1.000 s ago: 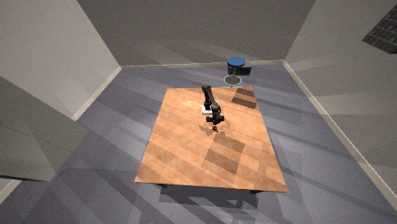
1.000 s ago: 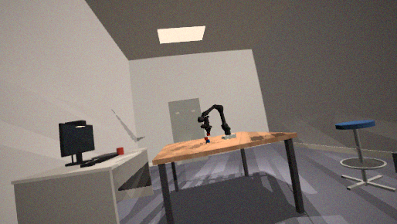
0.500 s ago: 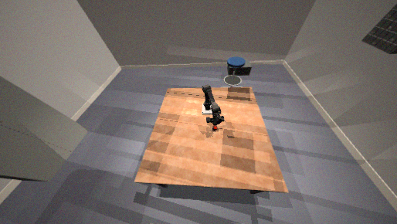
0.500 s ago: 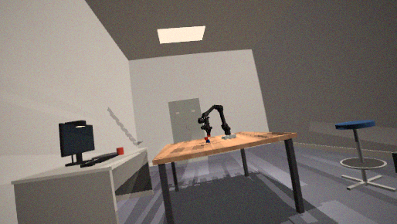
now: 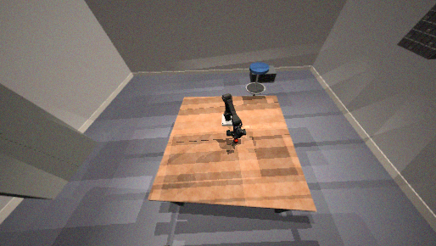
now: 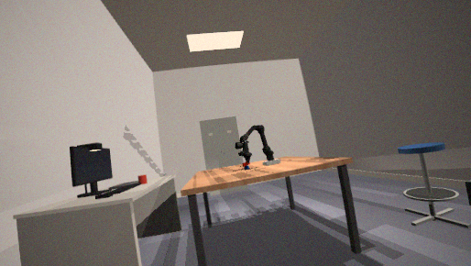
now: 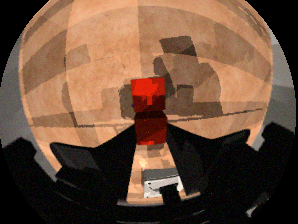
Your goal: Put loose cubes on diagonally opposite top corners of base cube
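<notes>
My black parallel-jaw gripper (image 5: 236,136) (image 6: 246,162) (image 7: 149,125) grips one red cube (image 7: 151,131); the other red cube (image 7: 148,94) sits just beyond the fingertips, above the blue base cube (image 6: 246,168).

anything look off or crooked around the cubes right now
Nothing plainly odd: in the wrist view, the far red cube looks roughly square to the red cube in the tool; any slight tilt can't be judged.

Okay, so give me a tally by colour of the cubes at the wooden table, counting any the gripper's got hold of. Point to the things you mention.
Red cubes (image 5: 236,141) (image 6: 246,164) (image 7: 148,90): 2
Blue cube (image 6: 246,168): 1
Total: 3
</notes>
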